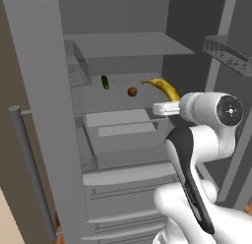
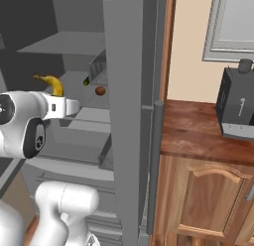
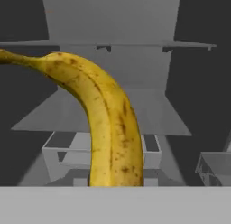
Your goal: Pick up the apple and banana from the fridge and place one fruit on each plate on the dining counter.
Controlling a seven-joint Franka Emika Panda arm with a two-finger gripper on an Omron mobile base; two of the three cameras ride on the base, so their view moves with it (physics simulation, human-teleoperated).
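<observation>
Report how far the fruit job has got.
Done: fridge door stands open. In hand: the gripper is shut on the banana, raised clear of the shelf. Left: the apple sits on the shelf beside a green vegetable; neither fruit is plated yet.

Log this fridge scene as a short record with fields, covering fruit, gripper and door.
fridge: tall grey fridge, door open
banana: curved yellow banana, lifted above the shelf, held at its lower end
gripper: two-finger gripper, shut on the banana
apple: small round reddish-brown apple, on the grey shelf
other item: small dark green vegetable, left of the apple
</observation>
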